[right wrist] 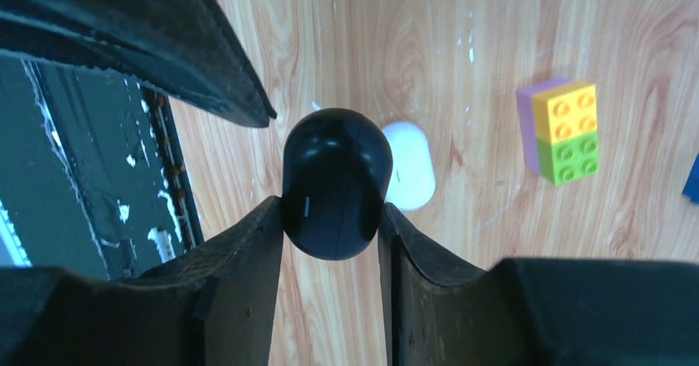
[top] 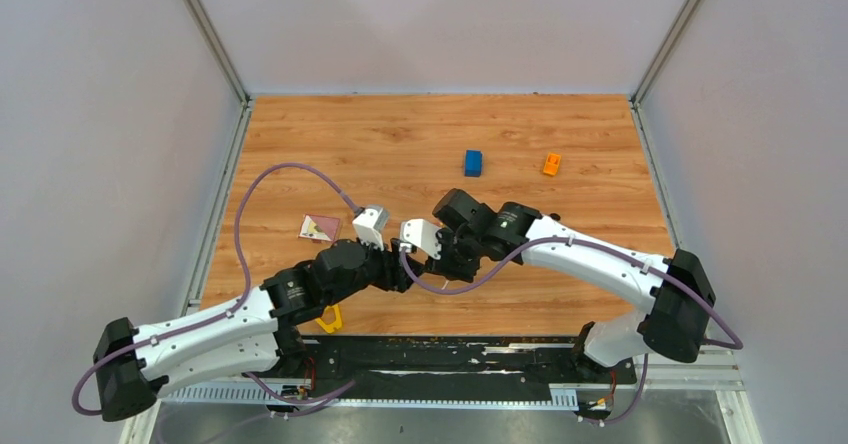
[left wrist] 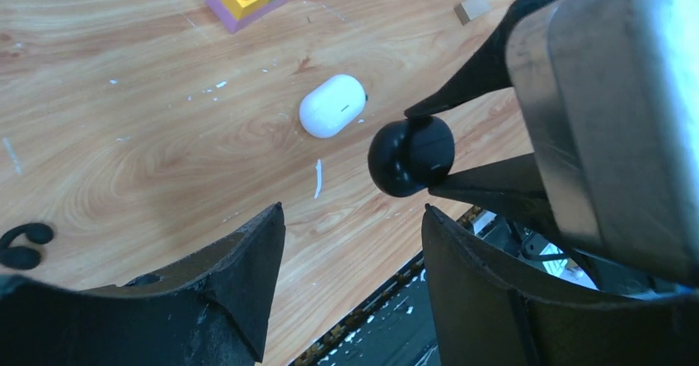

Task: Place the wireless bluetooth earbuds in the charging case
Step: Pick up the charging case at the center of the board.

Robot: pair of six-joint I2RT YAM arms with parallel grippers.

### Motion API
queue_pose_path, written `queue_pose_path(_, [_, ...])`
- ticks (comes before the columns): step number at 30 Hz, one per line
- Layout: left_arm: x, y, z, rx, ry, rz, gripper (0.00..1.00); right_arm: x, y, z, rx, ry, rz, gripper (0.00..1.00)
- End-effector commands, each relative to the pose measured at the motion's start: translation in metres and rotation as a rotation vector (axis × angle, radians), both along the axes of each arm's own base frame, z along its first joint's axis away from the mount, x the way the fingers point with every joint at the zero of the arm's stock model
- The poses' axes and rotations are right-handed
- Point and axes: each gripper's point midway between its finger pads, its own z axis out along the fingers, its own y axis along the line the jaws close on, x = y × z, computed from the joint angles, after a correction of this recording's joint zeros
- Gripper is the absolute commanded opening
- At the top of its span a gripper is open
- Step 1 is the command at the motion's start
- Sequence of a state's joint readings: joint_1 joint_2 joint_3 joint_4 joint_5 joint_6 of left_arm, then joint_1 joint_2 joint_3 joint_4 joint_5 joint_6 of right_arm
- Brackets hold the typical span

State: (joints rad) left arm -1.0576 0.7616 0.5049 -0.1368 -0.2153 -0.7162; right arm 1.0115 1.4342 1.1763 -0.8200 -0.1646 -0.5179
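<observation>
My right gripper is shut on a closed black pill-shaped charging case and holds it above the table. The case also shows in the left wrist view, pinched between the right fingers. My left gripper is open and empty, just short of the black case. A closed white case lies on the wood beyond it; it also shows in the right wrist view. Two small black earbuds lie at the far left of the left wrist view, partly behind my left finger. I see no white earbuds.
A yellow, green and purple brick stack stands past the white case. A blue brick and an orange brick lie at the back. A pink card lies left. The table's front edge and black rail are just below the grippers.
</observation>
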Motion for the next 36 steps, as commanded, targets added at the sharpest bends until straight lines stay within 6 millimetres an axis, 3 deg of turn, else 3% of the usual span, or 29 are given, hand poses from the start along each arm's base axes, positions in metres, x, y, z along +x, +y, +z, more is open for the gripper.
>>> queue_pose_path(1, [0.000, -0.035, 0.035, -0.162, -0.022, -0.082, 0.68, -0.013, 0.007, 0.014, 0.047, 0.013, 0.093, 0.01])
queue_pose_path(6, [0.008, -0.036, 0.023, -0.131, 0.030, -0.021, 0.65, -0.016, 0.015, 0.024, 0.079, 0.039, 0.092, 0.01])
queue_pose_path(11, [0.008, -0.039, 0.025, -0.309, 0.092, -0.024, 0.64, -0.022, 0.017, 0.029, 0.103, 0.062, 0.098, 0.01])
queue_pose_path(15, [0.002, -0.036, 0.042, -0.452, 0.071, -0.058, 0.61, -0.022, 0.013, 0.035, 0.108, 0.064, 0.097, 0.00])
queue_pose_path(21, [-0.014, -0.023, 0.053, -0.382, 0.021, -0.128, 0.62, -0.010, 0.000, 0.045, 0.115, 0.053, 0.099, 0.00])
queue_pose_path(23, [-0.015, -0.021, 0.059, -0.380, 0.006, -0.136, 0.63, -0.004, 0.000, 0.056, 0.135, 0.026, 0.110, 0.00])
queue_pose_path(31, [-0.020, -0.052, 0.079, -0.498, 0.039, -0.251, 0.62, 0.008, -0.002, 0.100, 0.216, -0.179, 0.209, 0.00])
queue_pose_path(36, [-0.016, -0.057, 0.087, -0.510, 0.007, -0.261, 0.62, 0.000, -0.008, 0.099, 0.204, -0.261, 0.268, 0.00])
